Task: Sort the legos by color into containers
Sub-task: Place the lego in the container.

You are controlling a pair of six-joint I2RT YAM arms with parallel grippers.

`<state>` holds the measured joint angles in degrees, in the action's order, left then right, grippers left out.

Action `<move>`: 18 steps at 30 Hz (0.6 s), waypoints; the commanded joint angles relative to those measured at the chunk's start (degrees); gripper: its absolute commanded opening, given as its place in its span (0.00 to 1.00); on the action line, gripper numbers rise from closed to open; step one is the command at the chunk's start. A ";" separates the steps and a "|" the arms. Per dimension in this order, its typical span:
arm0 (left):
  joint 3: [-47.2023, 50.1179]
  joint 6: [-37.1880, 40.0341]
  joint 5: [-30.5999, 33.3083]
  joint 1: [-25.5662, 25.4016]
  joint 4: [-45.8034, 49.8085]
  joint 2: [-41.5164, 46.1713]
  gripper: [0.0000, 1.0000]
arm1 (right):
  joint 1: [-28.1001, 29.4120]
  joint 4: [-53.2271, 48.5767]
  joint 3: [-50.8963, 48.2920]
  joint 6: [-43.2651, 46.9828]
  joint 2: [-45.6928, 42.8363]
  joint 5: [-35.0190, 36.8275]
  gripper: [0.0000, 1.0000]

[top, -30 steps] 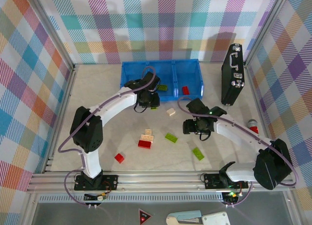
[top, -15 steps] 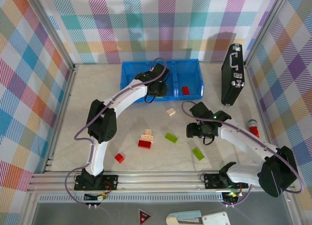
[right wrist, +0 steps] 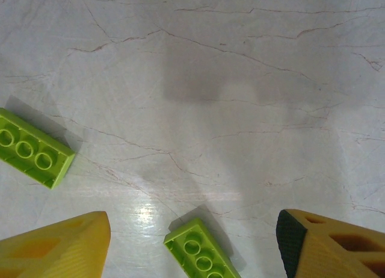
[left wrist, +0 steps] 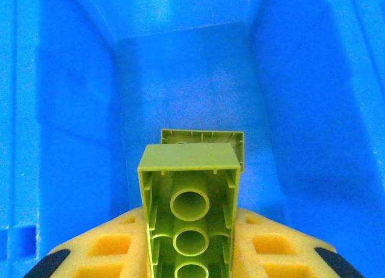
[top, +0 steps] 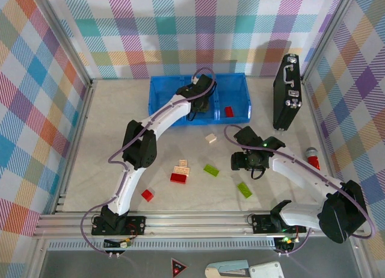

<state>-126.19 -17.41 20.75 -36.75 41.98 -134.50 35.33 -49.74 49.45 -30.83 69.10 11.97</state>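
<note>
Your left end effector (left wrist: 191,257) is clamping a lime green brick (left wrist: 189,188) tight, its hollow underside facing the wrist camera. The long axis is running straight out from the fingers, pointing into the blue tray (top: 163,97). It is hanging over the middle compartment, where a second green brick (left wrist: 204,136) is lying just beyond it. A red brick (top: 228,111) is sitting in the right compartment. Your right end effector (right wrist: 192,227) is hovering wide open over the table (top: 120,109), gripping nothing. Below it, hollow undersides up, the left brick (right wrist: 33,148) and the near brick (right wrist: 201,254) are both slanting from upper left to lower right
</note>
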 commanded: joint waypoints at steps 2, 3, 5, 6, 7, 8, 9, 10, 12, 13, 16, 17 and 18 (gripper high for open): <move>-1.82 0.67 1.32 0.43 1.62 -2.34 0.17 | 0.09 -0.80 -0.14 0.80 0.68 -0.10 0.74; -1.93 0.39 1.01 0.60 1.69 -2.72 0.18 | 0.12 -0.73 -0.07 0.91 0.70 -0.10 0.74; -1.87 -0.07 0.42 0.89 1.63 -3.63 0.18 | 0.09 -0.88 -0.06 0.94 0.63 -0.08 0.74; -1.87 -0.19 0.34 1.01 1.62 -3.92 0.18 | 0.09 -1.03 -0.10 0.95 0.62 -0.17 0.74; -1.85 -0.34 0.27 1.07 1.64 -4.33 0.18 | 0.09 -1.09 -0.18 0.95 0.51 -0.16 0.74; -1.87 -0.42 0.14 1.07 1.62 -4.68 0.18 | 0.09 -1.26 -0.32 0.91 0.42 -0.19 0.74; -1.87 -0.54 0.10 1.15 1.63 -4.93 0.18 | 0.09 -1.37 -0.53 0.94 0.29 -0.17 0.74; -1.82 -0.64 0.01 1.17 1.63 -5.23 0.18 | 0.09 -1.42 -0.81 0.90 0.14 -0.13 0.74; -1.87 -0.92 -0.13 1.30 1.62 -5.71 0.19 | 0.09 -1.49 -1.23 0.80 -0.32 -0.18 0.74; -1.81 -1.06 -0.24 1.25 1.62 -5.96 0.20 | 0.09 -1.51 -1.45 0.73 -0.50 -0.27 0.74; -1.52 -1.29 -0.56 1.25 1.55 -6.14 0.22 | 0.09 -1.45 -1.54 0.68 -0.77 -0.36 0.74; -1.35 -1.34 -0.61 1.24 1.57 -6.08 0.23 | 0.09 -1.40 -1.48 0.66 -0.73 -0.37 0.74; -1.17 -1.40 -0.60 1.24 1.45 -5.93 0.25 | 0.09 -1.42 -1.40 0.72 -0.64 -0.45 0.74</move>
<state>-126.39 -17.98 20.47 -35.94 42.28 -140.25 35.33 -50.09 48.36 -30.65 69.36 11.92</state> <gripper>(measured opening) 0.286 0.741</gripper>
